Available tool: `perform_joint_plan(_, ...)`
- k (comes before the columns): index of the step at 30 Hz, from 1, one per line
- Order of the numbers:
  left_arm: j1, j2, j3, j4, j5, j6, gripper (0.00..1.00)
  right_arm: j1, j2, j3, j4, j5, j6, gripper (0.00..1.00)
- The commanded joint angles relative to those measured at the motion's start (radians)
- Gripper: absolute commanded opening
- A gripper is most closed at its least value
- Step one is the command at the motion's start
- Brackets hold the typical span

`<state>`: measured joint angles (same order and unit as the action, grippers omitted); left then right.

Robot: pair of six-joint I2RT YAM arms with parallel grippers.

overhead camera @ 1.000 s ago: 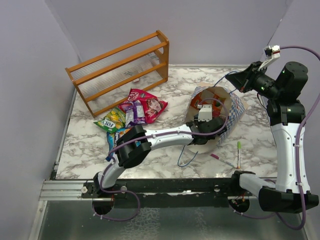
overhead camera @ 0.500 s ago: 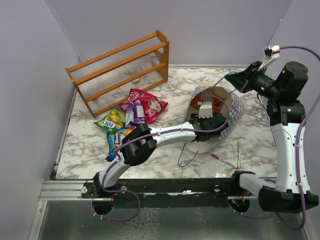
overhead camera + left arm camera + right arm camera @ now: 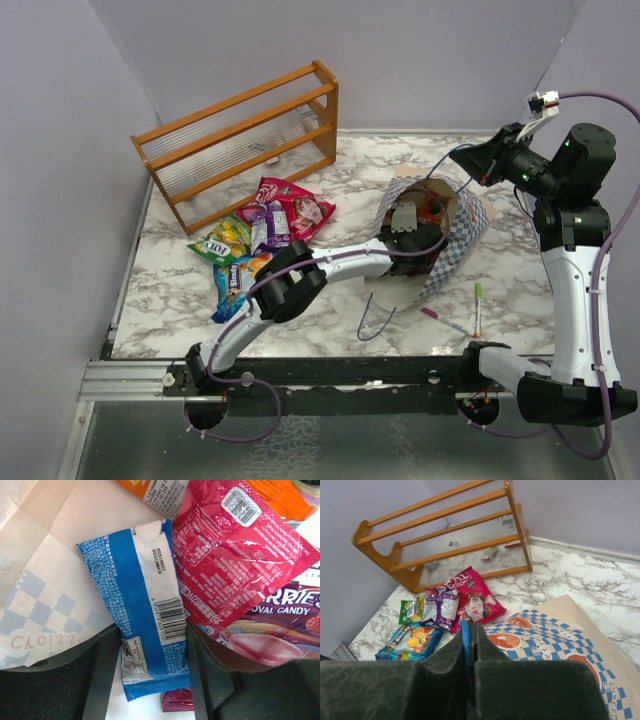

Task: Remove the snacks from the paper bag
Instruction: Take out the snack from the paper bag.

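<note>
The paper bag (image 3: 455, 235) lies on its side with its mouth to the front. My left gripper (image 3: 410, 228) reaches into that mouth. In the left wrist view its jaws (image 3: 152, 630) stand open on either side of a blue and white packet (image 3: 145, 610). A red packet (image 3: 235, 555), an orange one (image 3: 150, 490) and a purple-lettered one (image 3: 280, 615) lie beside it in the bag. My right gripper (image 3: 464, 158) is shut on the bag's blue cord handle (image 3: 465, 632) and holds that side up.
Several snacks lie on the marble left of the bag: red (image 3: 298, 208), purple (image 3: 270, 225), green-yellow (image 3: 222, 240), blue-orange (image 3: 235, 280). A wooden rack (image 3: 240, 140) stands at the back left. A green pen (image 3: 477, 300) and a pink pen (image 3: 440, 318) lie in front of the bag.
My left gripper has pushed deeper into the bag. The bag's mouth has risen and narrowed, and its checked side has folded over. The right gripper has barely moved.
</note>
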<state>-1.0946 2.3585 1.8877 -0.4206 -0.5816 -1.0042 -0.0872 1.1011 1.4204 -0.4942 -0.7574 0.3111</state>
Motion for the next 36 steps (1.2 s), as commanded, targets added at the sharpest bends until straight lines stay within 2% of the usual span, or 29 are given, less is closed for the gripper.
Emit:
perform_joint_plan(1,-0.007,0.021,0.015,-0.017,0.049,0.014,0.51,-0.005,-0.023,0.028,0.019,-0.021,0.007,0.01)
perform_joint_plan(3,-0.008,0.002,0.004,-0.028,0.051,0.016,0.39,-0.005,-0.024,0.029,0.015,-0.018,0.003,0.01)
perform_joint_plan(7,-0.006,-0.078,-0.072,0.016,0.05,0.046,0.23,-0.005,-0.026,0.028,0.015,-0.016,0.001,0.01)
perform_joint_plan(10,-0.005,-0.138,-0.1,0.02,0.047,0.063,0.16,-0.005,-0.027,0.023,0.013,-0.016,-0.001,0.01)
perform_joint_plan(15,-0.005,-0.22,-0.126,0.003,0.119,0.098,0.11,-0.005,-0.03,0.017,0.012,-0.009,-0.006,0.01)
perform_joint_plan(18,-0.011,-0.3,-0.195,0.012,0.192,0.108,0.08,-0.005,-0.032,0.019,0.005,-0.007,-0.011,0.01)
perform_joint_plan(22,-0.034,-0.447,-0.351,0.099,0.298,0.127,0.08,-0.004,-0.035,-0.001,0.017,-0.004,-0.011,0.01)
perform_joint_plan(25,-0.075,-0.585,-0.459,0.211,0.389,0.2,0.08,-0.004,-0.035,-0.017,0.022,0.002,-0.015,0.01)
perform_joint_plan(28,-0.137,-0.75,-0.627,0.364,0.465,0.289,0.09,-0.004,-0.032,-0.021,0.02,0.004,-0.019,0.01)
perform_joint_plan(31,-0.163,-0.894,-0.804,0.468,0.543,0.279,0.1,-0.003,-0.034,-0.029,0.027,-0.002,-0.016,0.01)
perform_joint_plan(33,-0.17,-0.982,-0.923,0.497,0.563,0.257,0.09,-0.003,-0.037,-0.04,0.031,0.003,-0.017,0.01)
perform_joint_plan(36,-0.174,-1.102,-1.024,0.466,0.561,0.252,0.07,-0.003,-0.041,-0.046,0.03,0.015,-0.023,0.01)
